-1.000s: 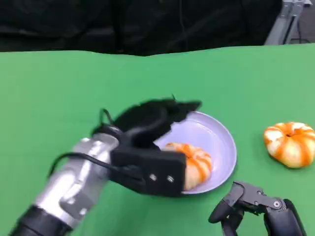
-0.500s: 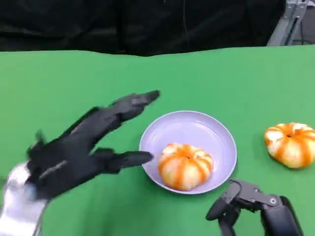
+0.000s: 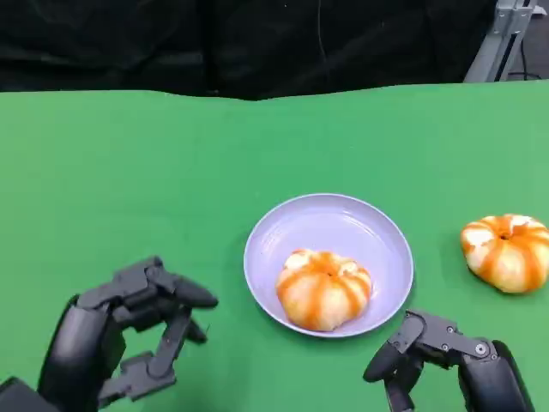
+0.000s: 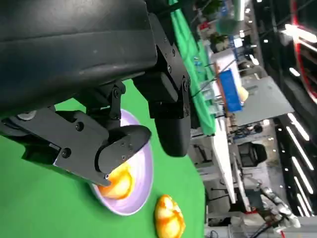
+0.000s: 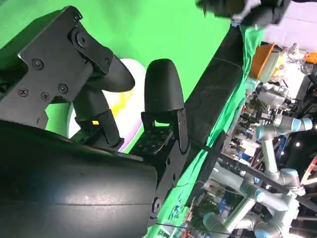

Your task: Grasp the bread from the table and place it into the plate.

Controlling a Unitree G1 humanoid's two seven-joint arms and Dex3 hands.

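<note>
On the green table | left hand [image 3: 120, 343] low at the near edge, fingers apart, holding nothing | bread [image 3: 324, 288] lies in the plate [image 3: 343, 219] (job looks done) | right hand [image 3: 446, 365] also loose and empty | second bun [image 3: 506, 251] lies well right, on the cloth.

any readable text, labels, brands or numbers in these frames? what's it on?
None readable.
Bread, plate, second bread, green table: no print.
Left hand, right hand: no markings visible.
Background clutter in the wrist views, including a blue panel: too small and blurred to read.
</note>
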